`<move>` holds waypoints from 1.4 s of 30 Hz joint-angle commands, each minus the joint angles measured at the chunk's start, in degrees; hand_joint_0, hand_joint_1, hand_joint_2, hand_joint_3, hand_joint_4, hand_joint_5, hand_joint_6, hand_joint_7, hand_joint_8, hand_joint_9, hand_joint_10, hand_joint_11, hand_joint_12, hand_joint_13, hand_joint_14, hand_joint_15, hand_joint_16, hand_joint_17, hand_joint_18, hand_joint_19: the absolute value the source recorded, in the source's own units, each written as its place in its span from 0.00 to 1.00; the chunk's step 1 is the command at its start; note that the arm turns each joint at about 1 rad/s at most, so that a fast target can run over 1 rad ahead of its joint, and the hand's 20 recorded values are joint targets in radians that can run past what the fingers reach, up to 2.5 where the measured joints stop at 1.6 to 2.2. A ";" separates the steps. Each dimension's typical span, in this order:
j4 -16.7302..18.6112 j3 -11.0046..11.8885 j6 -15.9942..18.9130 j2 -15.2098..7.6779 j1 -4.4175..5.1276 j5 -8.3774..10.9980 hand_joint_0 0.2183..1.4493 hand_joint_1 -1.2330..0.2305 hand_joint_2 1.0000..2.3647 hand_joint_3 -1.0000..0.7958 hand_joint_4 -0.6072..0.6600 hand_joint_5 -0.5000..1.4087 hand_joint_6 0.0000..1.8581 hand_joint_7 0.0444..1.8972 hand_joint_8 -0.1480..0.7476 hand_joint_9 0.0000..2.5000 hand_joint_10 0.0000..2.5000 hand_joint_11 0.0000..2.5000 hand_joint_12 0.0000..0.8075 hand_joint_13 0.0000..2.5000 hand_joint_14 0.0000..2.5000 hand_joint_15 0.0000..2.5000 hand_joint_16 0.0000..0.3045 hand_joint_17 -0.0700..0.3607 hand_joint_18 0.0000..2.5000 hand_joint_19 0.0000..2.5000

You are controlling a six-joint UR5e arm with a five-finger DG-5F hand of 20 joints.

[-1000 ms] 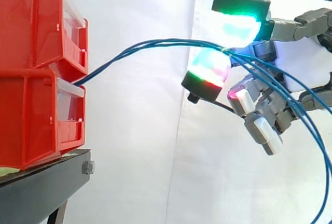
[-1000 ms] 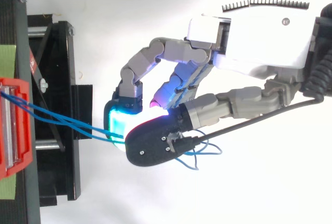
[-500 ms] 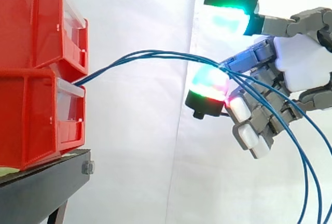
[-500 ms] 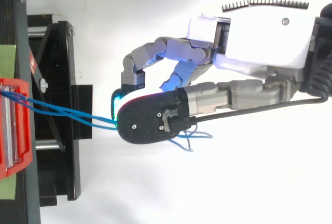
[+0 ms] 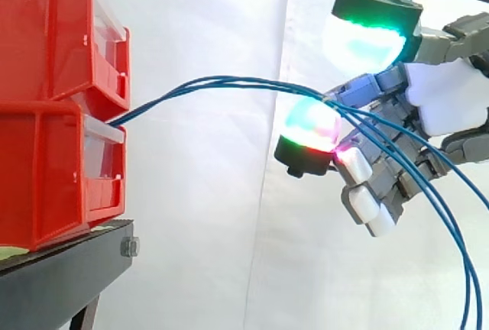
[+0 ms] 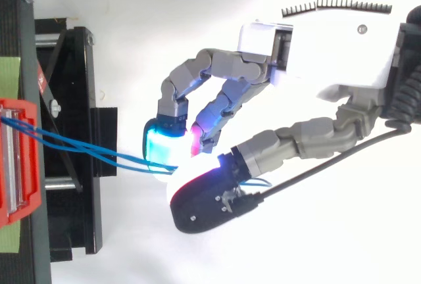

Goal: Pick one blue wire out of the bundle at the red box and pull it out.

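Thin blue wire bundle (image 5: pixel 229 81) exits the stacked red plastic bins (image 5: pixel 46 154) at left, drapes over one glowing pad (image 5: pixel 309 120) of the robot hand (image 5: pixel 447 101), thumb lifted clear, nothing gripped; wire ends cut off at right edge.

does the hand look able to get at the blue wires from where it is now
Probably yes: the blue wires span open air from the red box to the hand and touch it, with nothing in between.
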 commanded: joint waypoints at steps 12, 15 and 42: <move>0.00 0.00 0.00 0.05 0.00 -0.05 0.32 0.37 0.01 0.41 0.48 0.15 0.50 0.45 0.49 0.38 0.00 0.24 0.45 0.34 0.01 0.21 0.12 0.36 0.27 0.23; 0.00 0.00 0.00 0.05 0.00 0.04 0.33 0.36 0.01 0.44 0.47 0.15 0.50 0.44 0.50 0.38 0.01 0.24 0.46 0.35 0.01 0.21 0.13 0.37 0.28 0.23; 0.00 0.09 0.18 0.05 0.09 -0.05 0.27 0.52 0.00 0.28 0.50 0.14 0.47 0.38 0.46 0.38 0.01 0.24 0.45 0.35 0.01 0.22 0.12 0.35 0.28 0.24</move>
